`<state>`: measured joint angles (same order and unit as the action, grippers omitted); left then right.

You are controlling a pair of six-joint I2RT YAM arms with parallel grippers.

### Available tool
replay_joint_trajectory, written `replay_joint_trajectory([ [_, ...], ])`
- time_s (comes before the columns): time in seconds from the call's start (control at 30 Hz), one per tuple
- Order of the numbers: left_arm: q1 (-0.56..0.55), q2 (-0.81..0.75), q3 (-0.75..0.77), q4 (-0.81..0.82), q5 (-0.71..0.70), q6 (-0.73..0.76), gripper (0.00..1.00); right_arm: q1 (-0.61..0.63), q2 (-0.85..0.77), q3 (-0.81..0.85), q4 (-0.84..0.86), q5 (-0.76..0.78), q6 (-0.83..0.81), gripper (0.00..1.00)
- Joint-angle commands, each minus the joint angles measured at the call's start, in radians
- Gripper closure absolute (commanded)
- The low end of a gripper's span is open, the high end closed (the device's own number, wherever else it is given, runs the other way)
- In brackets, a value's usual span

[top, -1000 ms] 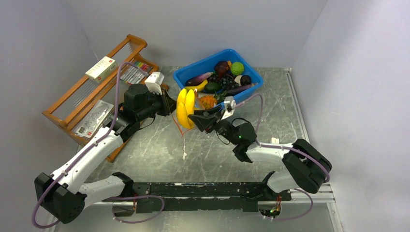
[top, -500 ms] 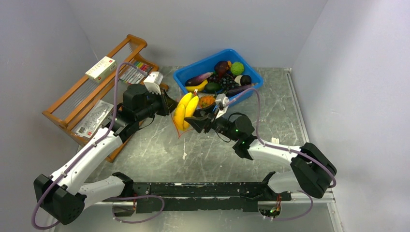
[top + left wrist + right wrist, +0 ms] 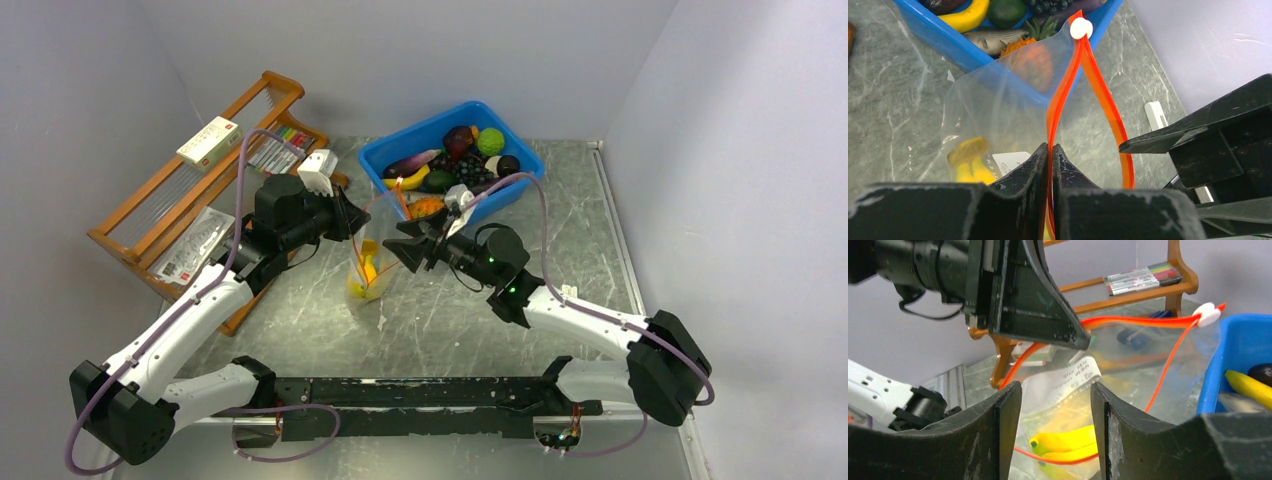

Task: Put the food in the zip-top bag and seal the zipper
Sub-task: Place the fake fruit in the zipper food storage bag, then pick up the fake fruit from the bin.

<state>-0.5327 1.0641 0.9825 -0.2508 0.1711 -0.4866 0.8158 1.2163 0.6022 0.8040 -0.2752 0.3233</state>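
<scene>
Looks like the left gripper (image 3: pixel 1049 148) is pinching one side of the zipper (image 3: pixel 1062 97) so the bag (image 3: pixel 998 102) hangs mouth-up mid-frame. The banana (image 3: pixel 968 161) sits in its bottom; the right gripper (image 3: pixel 1053 389) is spread wide, empty, beside the mouth.

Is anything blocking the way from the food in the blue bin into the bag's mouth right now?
Nothing visible does. The two lips of the zipper are spread apart. The left gripper pinches one lip, and the open right gripper sits beside the other, outside the mouth. The blue bin lies just beyond the zip-top bag.
</scene>
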Motion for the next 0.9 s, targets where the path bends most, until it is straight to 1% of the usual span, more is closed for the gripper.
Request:
replay_joint_trajectory([
  [0.0, 0.005, -0.002, -0.004, 0.017, 0.022, 0.0, 0.93, 0.005, -0.038, 0.102, -0.168, 0.042, 0.083, 0.47],
  [0.1, 0.005, -0.003, -0.002, 0.013, 0.009, 0.007, 0.93, 0.004, -0.053, 0.181, -0.347, 0.1, 0.153, 0.48],
  [0.23, 0.005, -0.007, 0.001, 0.0, -0.021, 0.038, 0.93, 0.005, -0.075, 0.267, -0.532, 0.236, 0.223, 0.49],
  [0.3, 0.005, -0.002, 0.013, -0.018, -0.039, 0.062, 0.93, 0.002, -0.084, 0.288, -0.58, 0.269, 0.19, 0.48],
  [0.37, 0.006, 0.002, 0.029, -0.044, -0.067, 0.094, 0.93, 0.002, -0.091, 0.301, -0.599, 0.284, 0.112, 0.48],
  [0.5, 0.005, -0.007, 0.058, -0.082, -0.138, 0.17, 0.93, -0.002, -0.111, 0.324, -0.644, 0.398, 0.029, 0.48],
  [0.6, 0.005, -0.031, 0.076, -0.088, -0.162, 0.206, 0.93, -0.022, -0.106, 0.372, -0.686, 0.421, -0.059, 0.48],
  [0.67, 0.005, -0.049, 0.08, -0.085, -0.168, 0.231, 0.93, -0.046, -0.065, 0.437, -0.766, 0.451, -0.114, 0.48],
  [0.77, 0.006, -0.067, 0.068, -0.069, -0.157, 0.257, 0.93, -0.097, 0.011, 0.523, -0.84, 0.494, -0.154, 0.47],
  [0.87, 0.005, -0.058, 0.067, -0.083, -0.128, 0.252, 0.93, -0.183, 0.081, 0.577, -0.881, 0.44, -0.165, 0.47],
])
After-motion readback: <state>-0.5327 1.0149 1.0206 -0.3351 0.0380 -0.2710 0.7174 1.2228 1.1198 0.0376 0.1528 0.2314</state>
